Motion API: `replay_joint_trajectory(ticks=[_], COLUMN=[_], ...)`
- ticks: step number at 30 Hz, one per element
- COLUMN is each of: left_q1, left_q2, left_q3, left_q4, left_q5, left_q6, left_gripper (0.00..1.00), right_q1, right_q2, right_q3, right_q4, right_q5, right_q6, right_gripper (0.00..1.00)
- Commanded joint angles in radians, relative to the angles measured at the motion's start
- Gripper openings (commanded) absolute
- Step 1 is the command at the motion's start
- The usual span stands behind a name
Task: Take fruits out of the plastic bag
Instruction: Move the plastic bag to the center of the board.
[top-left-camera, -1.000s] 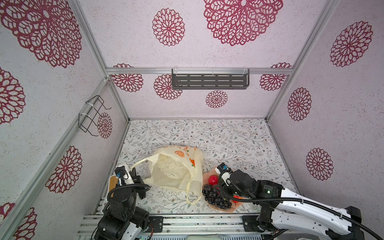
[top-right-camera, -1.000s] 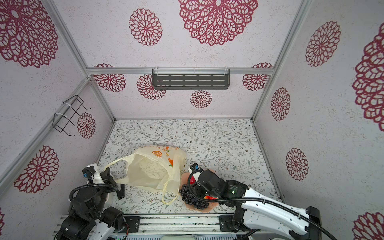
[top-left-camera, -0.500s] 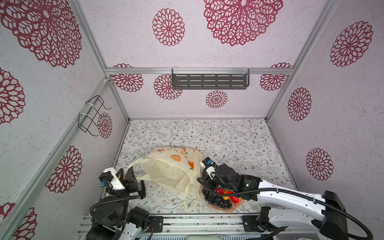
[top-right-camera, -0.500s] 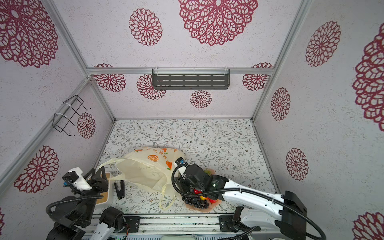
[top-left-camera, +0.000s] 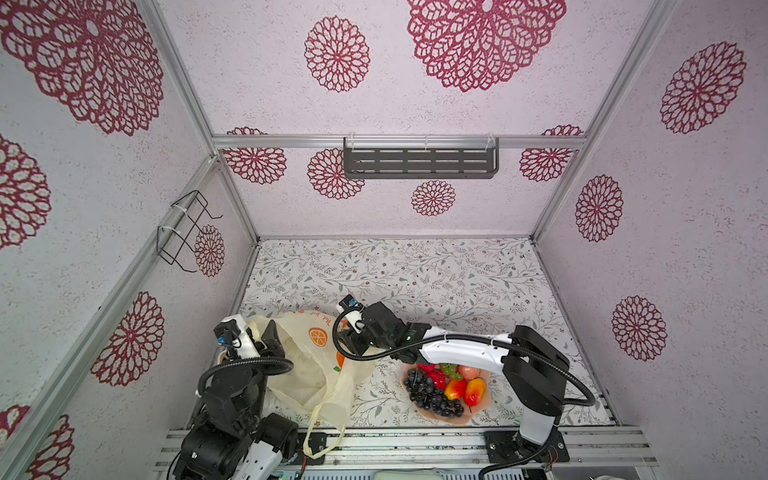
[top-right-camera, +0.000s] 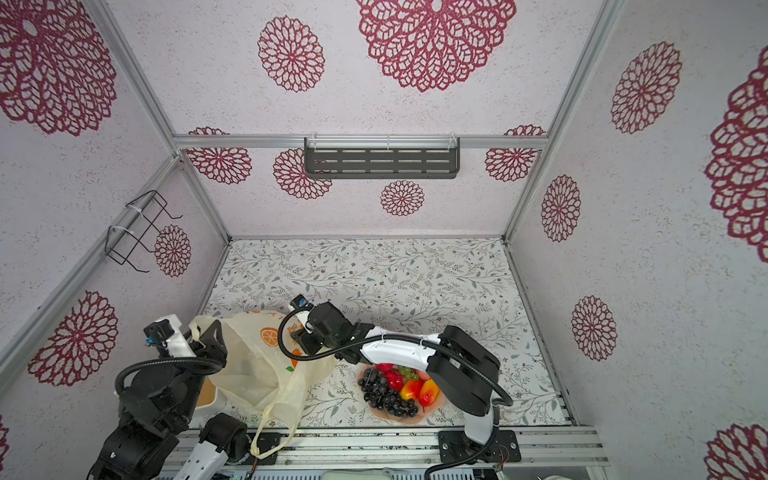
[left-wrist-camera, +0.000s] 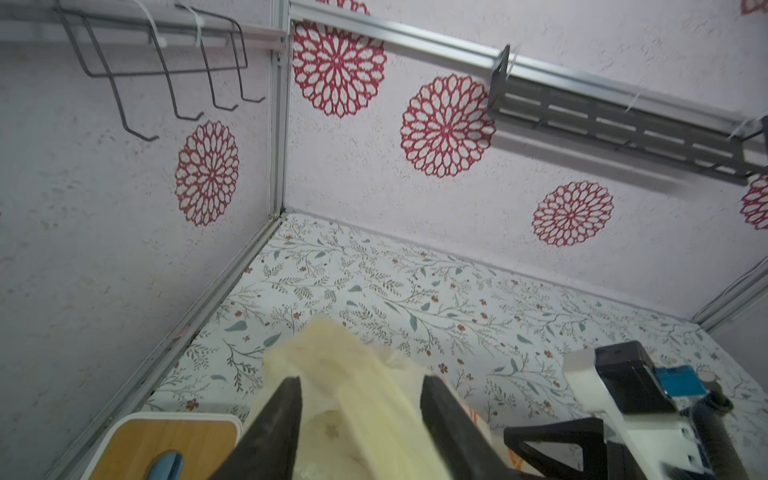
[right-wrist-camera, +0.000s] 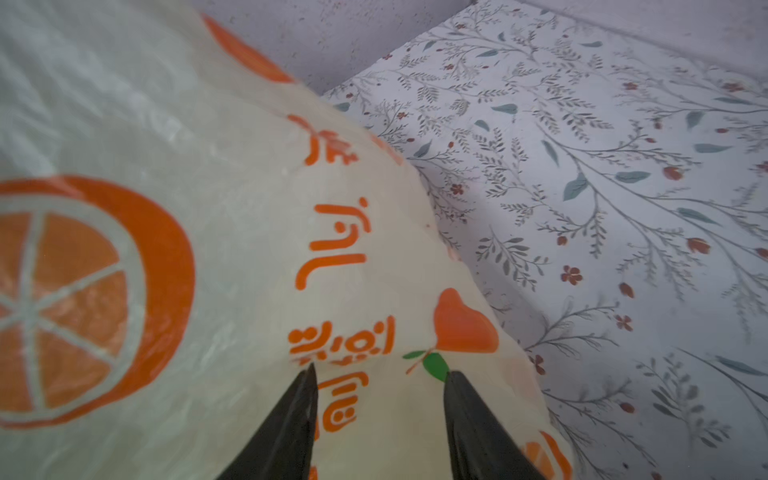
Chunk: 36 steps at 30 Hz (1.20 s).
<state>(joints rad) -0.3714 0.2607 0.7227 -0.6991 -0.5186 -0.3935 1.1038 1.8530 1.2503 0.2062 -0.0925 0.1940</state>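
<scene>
- Cream-yellow film of the plastic bag (left-wrist-camera: 345, 361) stands up between the fingers of the left gripper (left-wrist-camera: 361, 379). The jaws are spread with a clear gap, so the film runs loose through them and is not pinched.
- Black fingers of the right gripper (right-wrist-camera: 381, 370) are spread too and hold nothing. The bag's orange-printed face lies directly under and ahead of the tips; whether they touch it I cannot tell.
- Seen in both top views, the bag lies slack between the two grippers. The left one is at its left edge and the right one over its right, printed side.
- Glossy fruits (top-left-camera: 446, 386) are heaped in the pink bowl (top-left-camera: 457, 420). The bowl sits behind the right gripper, back along its own arm, and well apart from the left gripper, with the bag between.
- Whether any fruit is left inside the bag cannot be made out through the film.
- Likely trouble:
  - With neither gripper clamped, the mouth may sag shut, because nothing holds the thin film up.
  - If the right gripper closes where it hangs, it would probably catch both layers and seal the bag rather than open it.
  - A pull from the left gripper could drag the whole light bag instead of spreading it.
  - The loop handle (top-left-camera: 330, 405) trails over the front rail (top-left-camera: 415, 446) and might snag there.
  - A swing of the right arm back toward its base could clip the bowl and spill the fruits.
</scene>
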Motion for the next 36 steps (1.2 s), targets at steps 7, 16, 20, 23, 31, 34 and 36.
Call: replay_joint_trajectory(ticks=[7,16,20,23,31,34,36], left_q1=[0.006,0.006,0.006,0.005,0.006,0.006,0.005], left_q2=[-0.1,-0.109,-0.117,-0.116,-0.032,0.077,0.161], left_q3=[-0.026,0.017,0.027,0.022,-0.07,-0.094,-0.104], left_q4=[-0.008,-0.041,-0.041,-0.018,0.181,0.316,0.397], left_q5=[-0.026,0.021,0.023,0.009,-0.06,-0.088,-0.151], left_q6=[-0.047,-0.05,-0.035,-0.027,-0.024,0.002,0.03], left_gripper=[0.57,0.65,0.67,0.67,0.68,0.68,0.69], right_q1=[0.018,-0.113,-0.194,-0.248,-0.347,-0.348,-0.349], right_q2=[0.222,0.429,0.48,0.496,0.495,0.403,0.302], right_q3=[0.191,0.441,0.558,0.617,0.782,0.779,0.694], right_q4=[-0.018,-0.298,-0.432,-0.48,-0.585,-0.604,-0.557], right_q5=[-0.242,-0.032,0.07,0.121,0.19,0.155,0.146], right_q6=[-0.07,-0.076,-0.1,-0.126,-0.218,-0.242,-0.223], right_gripper=[0.5,0.48,0.48,0.49,0.53,0.56,0.58])
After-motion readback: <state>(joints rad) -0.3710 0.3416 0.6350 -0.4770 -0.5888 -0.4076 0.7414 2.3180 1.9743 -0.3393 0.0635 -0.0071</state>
